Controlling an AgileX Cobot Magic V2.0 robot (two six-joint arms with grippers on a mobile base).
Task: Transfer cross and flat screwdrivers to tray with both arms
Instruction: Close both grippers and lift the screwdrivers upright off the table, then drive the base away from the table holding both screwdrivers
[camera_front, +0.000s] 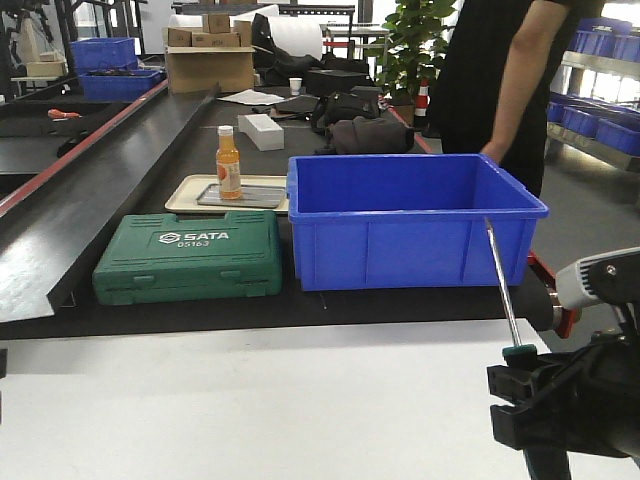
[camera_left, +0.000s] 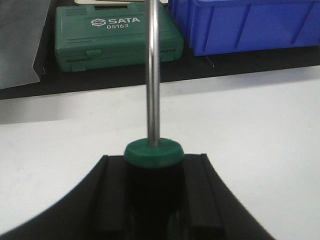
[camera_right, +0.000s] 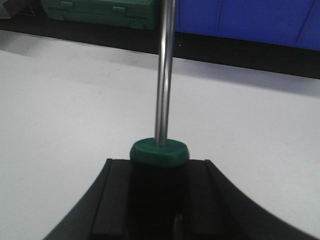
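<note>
Steel shaft dead centre in your left wrist view: the left screwdriver (camera_left: 154, 90) stands straight out of the left gripper (camera_left: 153, 172). Its green collar sits just above the pads and the black handle is clamped between them, jaws closed in tight on it. Same story on the other side. The right screwdriver (camera_right: 163, 80) is pinched by its handle in the right gripper (camera_right: 159, 175), shaft rising clear of the fingers. From the front you see that shaft leaning slightly left, its upper end crossing the front wall of the blue bin (camera_front: 410, 225). Neither tip shows well enough to call cross or flat.

Both tools hang over the white tabletop (camera_front: 250, 410), well apart from the tray (camera_front: 262, 197). That dull grey tray lies on the black bench (camera_front: 60, 250) behind the green tool case (camera_front: 188, 258). It is nested in a cream tray (camera_front: 185, 200), just left of the bin. An orange bottle (camera_front: 229, 163) stands upright there, apparently on the grey tray's left end, though the angle is low. A person (camera_front: 500, 80) in black stands behind the bin.
</note>
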